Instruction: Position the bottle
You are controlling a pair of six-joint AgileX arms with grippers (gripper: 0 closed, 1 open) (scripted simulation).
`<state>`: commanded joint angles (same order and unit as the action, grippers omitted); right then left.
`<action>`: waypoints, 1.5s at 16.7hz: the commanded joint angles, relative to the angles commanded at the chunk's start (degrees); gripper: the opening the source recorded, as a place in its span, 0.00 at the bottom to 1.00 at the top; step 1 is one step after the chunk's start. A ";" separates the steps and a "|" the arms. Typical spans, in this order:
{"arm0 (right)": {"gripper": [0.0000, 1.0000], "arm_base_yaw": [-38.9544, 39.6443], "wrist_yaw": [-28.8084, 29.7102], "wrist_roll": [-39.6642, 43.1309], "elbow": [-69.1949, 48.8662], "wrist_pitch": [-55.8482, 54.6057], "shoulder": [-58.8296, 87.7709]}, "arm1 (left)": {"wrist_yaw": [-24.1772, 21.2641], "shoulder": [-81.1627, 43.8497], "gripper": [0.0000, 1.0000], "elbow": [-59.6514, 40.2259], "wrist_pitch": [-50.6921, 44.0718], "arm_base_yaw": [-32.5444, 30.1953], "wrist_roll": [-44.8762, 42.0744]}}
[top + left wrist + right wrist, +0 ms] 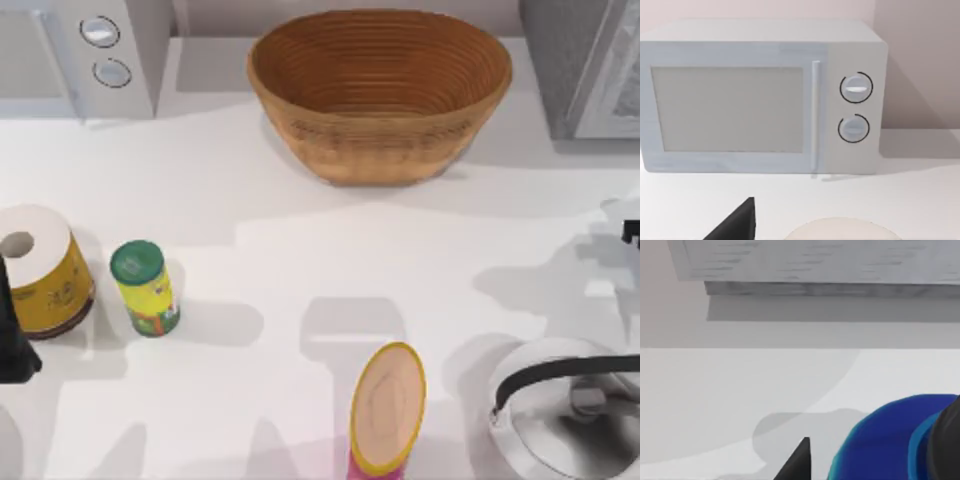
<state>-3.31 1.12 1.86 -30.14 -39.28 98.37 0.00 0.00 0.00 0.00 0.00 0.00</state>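
Bottle (885, 440) shows blue shoulder, no readable label.

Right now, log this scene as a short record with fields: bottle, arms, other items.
bottle: blue shoulder close before the right wrist camera, near its pincer finger
left arm: dark part at the table's left edge, beside the paper roll
back of table: basket, microwave
front of table: can, pink container, kettle
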 joint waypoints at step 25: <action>1.00 0.07 0.11 -0.26 -1.76 -5.40 6.13 | 0.00 0.00 1.00 0.00 0.00 0.00 0.00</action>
<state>-3.25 1.23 1.60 -31.90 -44.68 104.50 0.00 0.00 0.00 0.00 0.00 0.00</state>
